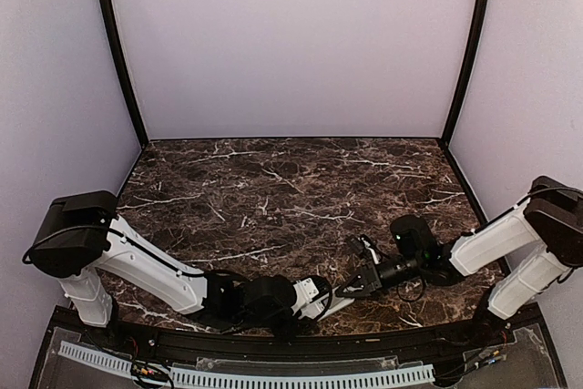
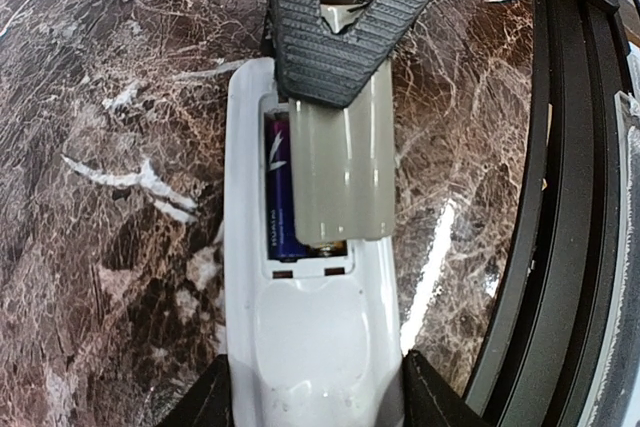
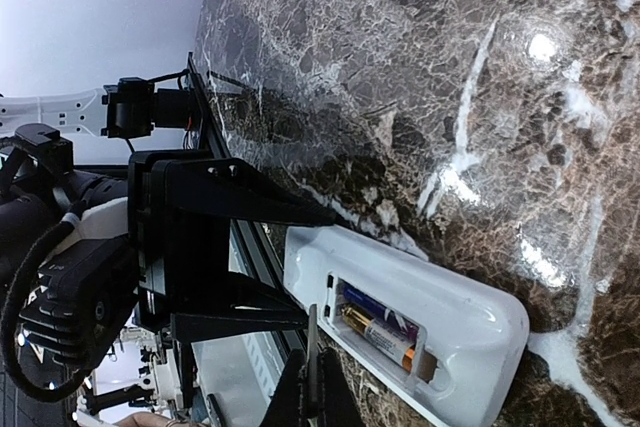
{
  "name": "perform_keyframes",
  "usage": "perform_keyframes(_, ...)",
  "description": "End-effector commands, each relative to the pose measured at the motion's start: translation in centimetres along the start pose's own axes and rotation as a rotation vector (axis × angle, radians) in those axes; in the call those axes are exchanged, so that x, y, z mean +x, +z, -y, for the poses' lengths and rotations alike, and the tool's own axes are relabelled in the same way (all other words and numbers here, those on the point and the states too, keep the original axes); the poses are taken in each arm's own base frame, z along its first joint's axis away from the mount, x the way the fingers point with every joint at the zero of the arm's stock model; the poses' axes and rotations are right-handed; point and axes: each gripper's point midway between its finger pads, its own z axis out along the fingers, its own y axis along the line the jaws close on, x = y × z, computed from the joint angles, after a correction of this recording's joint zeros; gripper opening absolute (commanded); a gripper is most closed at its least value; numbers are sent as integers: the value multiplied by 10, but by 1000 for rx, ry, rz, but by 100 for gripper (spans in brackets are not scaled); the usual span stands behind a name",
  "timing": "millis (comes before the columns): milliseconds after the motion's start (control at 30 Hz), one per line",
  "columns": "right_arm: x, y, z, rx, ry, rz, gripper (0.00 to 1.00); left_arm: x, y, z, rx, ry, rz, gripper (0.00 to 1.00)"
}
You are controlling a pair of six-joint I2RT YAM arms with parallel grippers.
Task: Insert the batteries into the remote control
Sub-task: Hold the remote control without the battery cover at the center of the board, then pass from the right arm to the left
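Note:
The white remote control (image 2: 315,347) lies back up on the marble, its compartment open. Two batteries lie in it side by side: a purple one (image 3: 383,309) and a gold-orange one (image 3: 385,337). My left gripper (image 2: 320,392) is shut on the remote's lower end, one finger on each side. My right gripper (image 3: 312,392) is shut on the flat grey cover (image 2: 340,172), which lies over the right half of the compartment and hides the gold battery except its end (image 2: 335,245). The purple battery (image 2: 281,197) shows beside it. Both grippers meet at the table's near edge (image 1: 332,293).
The dark marble table (image 1: 291,189) stretches away behind the grippers. A black rail (image 2: 570,197) runs along the near edge just in front of the remote. A white slotted duct (image 1: 246,375) lies in front of it. Pale walls close in three sides.

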Motion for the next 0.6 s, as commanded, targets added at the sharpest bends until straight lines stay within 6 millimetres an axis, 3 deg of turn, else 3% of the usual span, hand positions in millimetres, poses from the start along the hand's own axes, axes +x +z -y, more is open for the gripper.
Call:
perform_keyframes(0, -9, 2, -9, -45, -21, 21, 0, 35, 6, -13, -39, 14, -99, 2)
perform_keyframes(567, -13, 11, 2, -19, 3, 9, 0, 37, 8, -13, -37, 29, -106, 2)
